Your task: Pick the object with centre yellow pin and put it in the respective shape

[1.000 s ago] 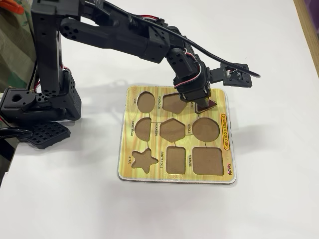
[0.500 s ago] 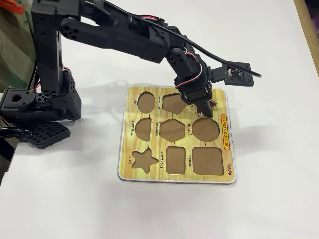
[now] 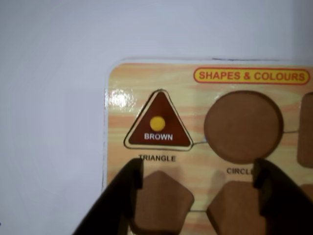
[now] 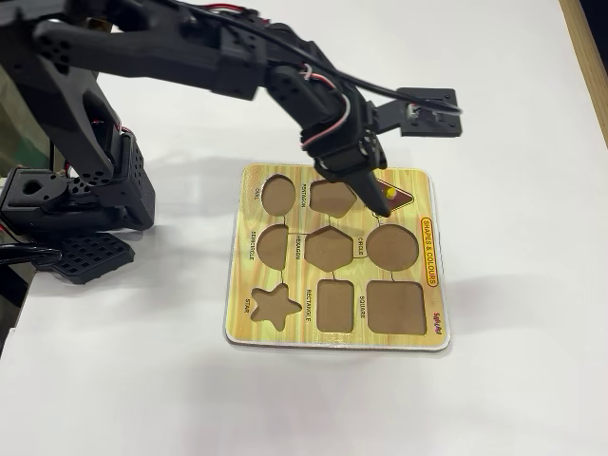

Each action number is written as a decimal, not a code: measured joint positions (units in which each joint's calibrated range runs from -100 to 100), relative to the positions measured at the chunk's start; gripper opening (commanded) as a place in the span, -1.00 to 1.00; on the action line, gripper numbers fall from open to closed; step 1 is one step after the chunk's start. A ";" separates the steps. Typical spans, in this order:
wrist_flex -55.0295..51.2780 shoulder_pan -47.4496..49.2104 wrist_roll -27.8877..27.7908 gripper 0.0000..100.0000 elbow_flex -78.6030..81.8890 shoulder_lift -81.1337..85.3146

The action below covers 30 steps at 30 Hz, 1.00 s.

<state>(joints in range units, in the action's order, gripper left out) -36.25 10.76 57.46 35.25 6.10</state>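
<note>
The dark-brown triangle with the yellow knob (image 3: 157, 122) lies flat inside the triangular recess, just above the "TRIANGLE" label (image 3: 157, 158), near the top left corner of the yellow puzzle board (image 3: 146, 78). In the fixed view the triangle (image 4: 390, 194) sits at the board's (image 4: 249, 285) far right corner. My gripper (image 3: 199, 169) is open and empty. It hovers just short of the triangle, with its dark fingers over the pentagon and hexagon recesses. In the fixed view the gripper (image 4: 361, 188) partly hides the triangle.
The board's other recesses show bare brown bottoms: circle (image 3: 243, 126), pentagon (image 3: 161, 200), hexagon (image 3: 239, 210), and star (image 4: 274, 306), rectangle and square in the fixed view. The arm's base (image 4: 76, 190) stands left of the board on a white table.
</note>
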 measured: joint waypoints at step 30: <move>0.09 -7.11 0.05 -0.49 43.08 52.15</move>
<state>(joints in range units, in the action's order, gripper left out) -36.16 3.65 57.51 78.33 58.25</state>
